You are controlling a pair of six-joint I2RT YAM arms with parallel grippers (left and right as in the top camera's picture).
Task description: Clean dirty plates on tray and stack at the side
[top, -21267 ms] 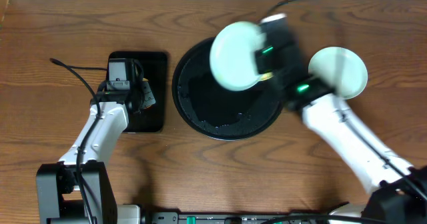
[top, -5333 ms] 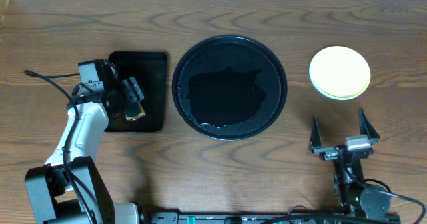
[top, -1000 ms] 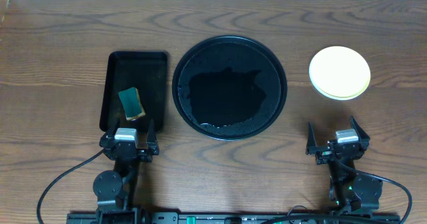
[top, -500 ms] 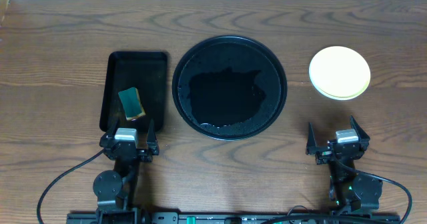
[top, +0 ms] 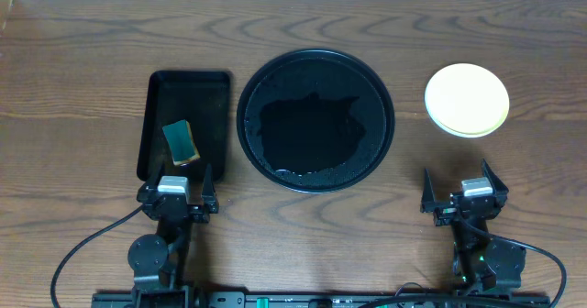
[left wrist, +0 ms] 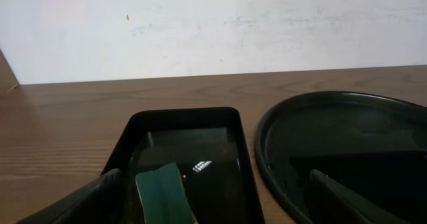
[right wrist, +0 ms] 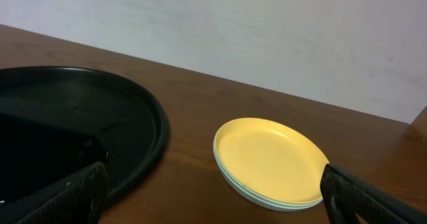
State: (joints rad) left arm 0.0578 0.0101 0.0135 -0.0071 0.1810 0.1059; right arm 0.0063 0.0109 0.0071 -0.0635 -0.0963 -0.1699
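Overhead: tray [top: 315,77] bare, plates [top: 466,99] stacked (yellow on top) at right; left hand [top: 177,180] and right hand [top: 459,179] apart; looks finished.

You see a small rectangular black tray [left wrist: 183,112] at lower centre-left on the brown surface [left wrist: 67,124], with a green sponge [left wrist: 163,196] lying in its near end. The round black tray [left wrist: 263,136] fills the lower right, just beside it. Your left hand [left wrist: 213,207] shows its fingers [left wrist: 80,203] spread wide at the bottom corners.

Even soft light, faint shadows, pics sharp w/ slight sheen on tray [top: 315,55].
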